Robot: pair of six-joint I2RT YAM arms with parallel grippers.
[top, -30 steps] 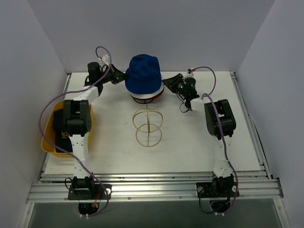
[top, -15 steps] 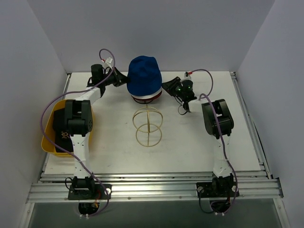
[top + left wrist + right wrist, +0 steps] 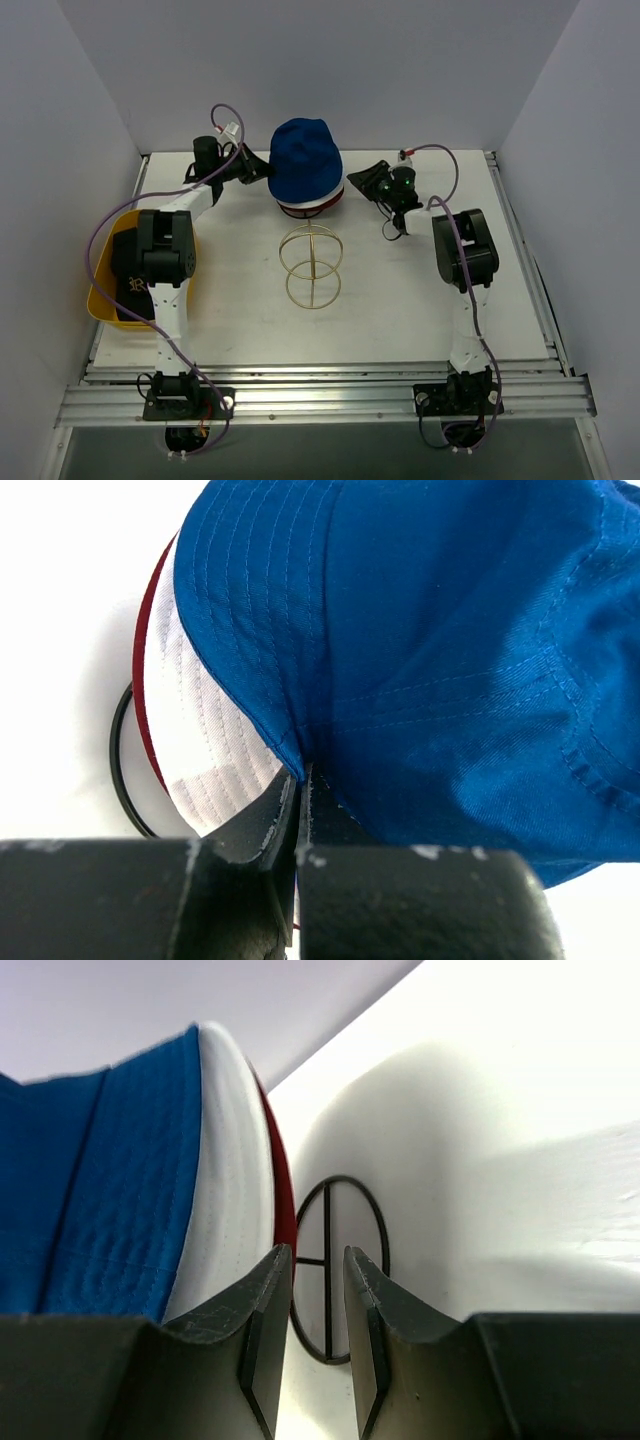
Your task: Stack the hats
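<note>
We see the white bench (image 3: 420, 310). A yellow tub (image 3: 95, 295) sits at its left edge. By the middle of the far edge stands a pile of hats: the blue hat (image 3: 305, 160) on top, the white hat (image 3: 200, 740) under it, the dark red hat (image 3: 283, 1190) lowest, all over a black wire ball (image 3: 335, 1260). A gold wire ball (image 3: 312, 265) stands mid-bench, apart from the pile. Our left hand (image 3: 300, 775) pinches the blue hat's brim. Our right hand (image 3: 318, 1255) is just beside the pile, fingers a little apart, holding nothing.
</note>
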